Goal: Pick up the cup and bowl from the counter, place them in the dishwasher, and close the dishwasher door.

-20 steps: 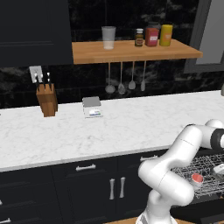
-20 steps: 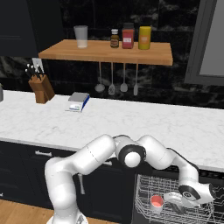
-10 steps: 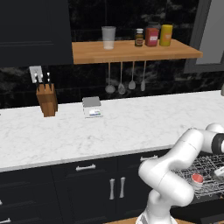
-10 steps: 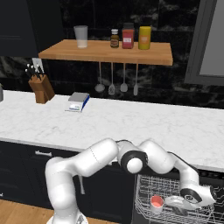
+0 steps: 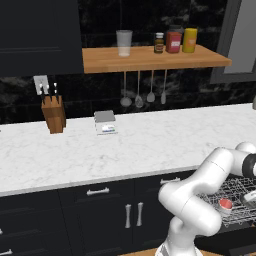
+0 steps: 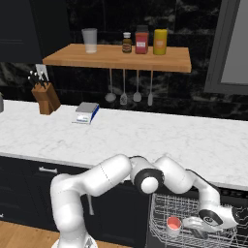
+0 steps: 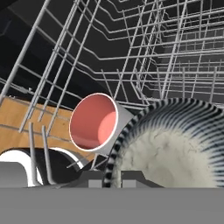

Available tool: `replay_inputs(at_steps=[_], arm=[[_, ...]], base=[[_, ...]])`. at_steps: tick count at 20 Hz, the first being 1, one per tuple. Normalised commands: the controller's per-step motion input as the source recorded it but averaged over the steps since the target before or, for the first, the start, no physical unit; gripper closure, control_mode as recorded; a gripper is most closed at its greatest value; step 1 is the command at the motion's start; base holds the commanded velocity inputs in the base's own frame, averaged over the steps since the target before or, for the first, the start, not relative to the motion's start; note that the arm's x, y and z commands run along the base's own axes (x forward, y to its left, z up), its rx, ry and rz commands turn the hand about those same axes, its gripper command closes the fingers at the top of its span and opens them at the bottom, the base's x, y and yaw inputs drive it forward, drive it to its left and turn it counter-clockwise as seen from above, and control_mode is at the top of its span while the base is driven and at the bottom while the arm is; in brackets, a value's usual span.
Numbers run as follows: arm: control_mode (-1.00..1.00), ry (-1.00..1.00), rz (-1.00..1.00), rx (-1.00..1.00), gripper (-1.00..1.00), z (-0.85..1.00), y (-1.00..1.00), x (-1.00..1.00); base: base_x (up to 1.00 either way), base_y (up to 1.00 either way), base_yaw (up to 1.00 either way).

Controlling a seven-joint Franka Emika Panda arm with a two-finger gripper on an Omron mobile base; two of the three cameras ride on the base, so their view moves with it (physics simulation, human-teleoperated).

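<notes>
Down at the dishwasher rack (image 6: 160,208), the white arm is reaching low, its hand (image 6: 193,226) sitting among the silvery wires just beside the cup (image 6: 173,224). Over in the left base view the cup (image 5: 225,204) is showing as a small red spot resting inside the rack (image 5: 235,187), with the arm curling down in front of it.

Looking along the hand, the cup (image 7: 94,122) is standing upright, its pale pink mouth facing the camera, and right against it the bowl (image 7: 175,148) is looming large — a speckled grey inside ringed by a dark-and-light striped rim. The bowl's rim is sitting across the spot where the fingertips (image 7: 94,179) are rising, so the hand looks to be pinching that rim, though I cannot tell for certain how tight it is closing. Rack wires (image 7: 144,57) are criss-crossing above and behind both dishes.

Up top, the bench (image 6: 145,135) is carrying a knife block (image 6: 44,97) and a small kitchen scale (image 6: 86,112), well apart from the action. The wooden shelf (image 6: 121,57) above is holding a clear tumbler (image 6: 89,39) and three jars (image 6: 143,41).
</notes>
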Motion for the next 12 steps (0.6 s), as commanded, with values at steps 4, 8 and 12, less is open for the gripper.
replay_inputs(at_steps=[4,8,12], arm=[[-1.00,0.00,0.00,0.00,-1.00,0.00,0.00,0.19],[-1.00,0.00,0.00,0.00,-1.00,0.00,0.00,0.04],[-1.00,0.00,0.00,0.00,-1.00,0.07,0.00,0.01]], base=[[0.00,0.00,0.00],[0.00,0.00,0.00],[0.00,0.00,0.00]])
